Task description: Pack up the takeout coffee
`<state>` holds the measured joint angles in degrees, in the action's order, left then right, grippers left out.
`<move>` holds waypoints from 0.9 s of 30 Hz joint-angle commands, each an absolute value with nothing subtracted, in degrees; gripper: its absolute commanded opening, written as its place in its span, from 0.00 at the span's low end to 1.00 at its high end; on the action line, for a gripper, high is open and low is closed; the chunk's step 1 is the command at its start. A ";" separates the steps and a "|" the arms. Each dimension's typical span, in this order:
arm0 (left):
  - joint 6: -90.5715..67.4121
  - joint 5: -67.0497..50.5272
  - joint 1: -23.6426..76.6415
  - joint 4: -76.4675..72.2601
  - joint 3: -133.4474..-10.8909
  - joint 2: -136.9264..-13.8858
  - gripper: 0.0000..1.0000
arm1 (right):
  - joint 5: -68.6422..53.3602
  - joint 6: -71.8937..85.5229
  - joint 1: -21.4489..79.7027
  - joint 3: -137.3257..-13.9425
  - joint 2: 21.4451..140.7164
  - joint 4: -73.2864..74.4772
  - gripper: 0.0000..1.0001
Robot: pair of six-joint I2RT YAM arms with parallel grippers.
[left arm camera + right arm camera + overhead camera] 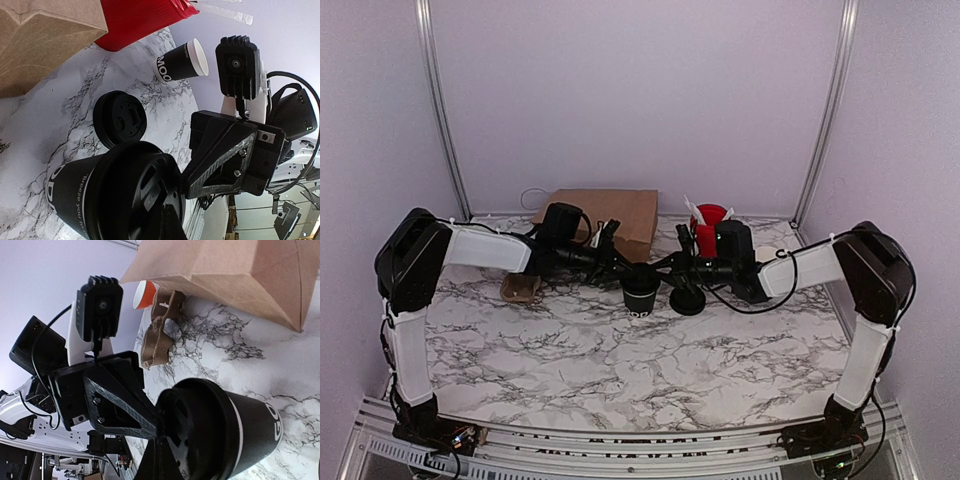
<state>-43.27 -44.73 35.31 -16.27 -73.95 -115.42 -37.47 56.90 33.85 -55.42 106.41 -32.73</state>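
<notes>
takeout coffee point(640, 297) stands upright mid-table with a fitted lid point(142, 195) over its mouth and a thin white rim showing just under it. left gripper point(626, 265) and right gripper point(665, 266) meet almost tip to tip above it. both have their jaws pinched together and carry nothing. the tips appear to rest on the lid's top, one from each side. can't tell if the lid is seated all the way round.

around it:
- loose lid point(688, 300), flat on the table point(620, 380) just beside the cup
- red cup point(708, 232) with white sticks, behind that
- second black cup point(182, 60), uncovered, further off
- paper bag point(610, 215) at the back
- cardboard carrier point(520, 288), well apart to the left

risks, my read:
- uneven push from the two sides: cup tilts or skids on the marble.
- lid caught on one edge only: leaks once moved.
- pinched jaws can't lift the cup. they must back off and widen first, and a fingertip dragging across could pop the lid or nudge the cup into the loose lid.
- arms crowded head-on: a clash is likely.
- two near-identical cups: easy to pack the wrong one.
</notes>
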 commanded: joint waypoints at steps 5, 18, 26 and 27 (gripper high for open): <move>-39.56 -39.90 35.58 -3.94 -73.17 -117.27 0.00 | -36.39 51.78 33.58 -62.36 101.14 -29.04 0.00; -38.88 -39.56 35.89 -3.11 -73.87 -116.83 0.00 | -39.05 58.88 33.14 -53.66 110.96 -38.16 0.00; -38.48 -40.16 36.23 -2.31 -75.93 -115.74 0.00 | -36.77 52.87 33.09 -59.66 103.46 -26.85 0.00; -38.23 -40.36 36.48 -1.98 -76.80 -115.22 0.00 | -36.62 52.52 33.10 -60.15 102.61 -26.28 0.00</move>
<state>-39.88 -43.00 35.92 -11.25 -76.16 -115.13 -37.91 55.46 33.21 -56.42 106.91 -32.03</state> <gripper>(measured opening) 0.003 0.005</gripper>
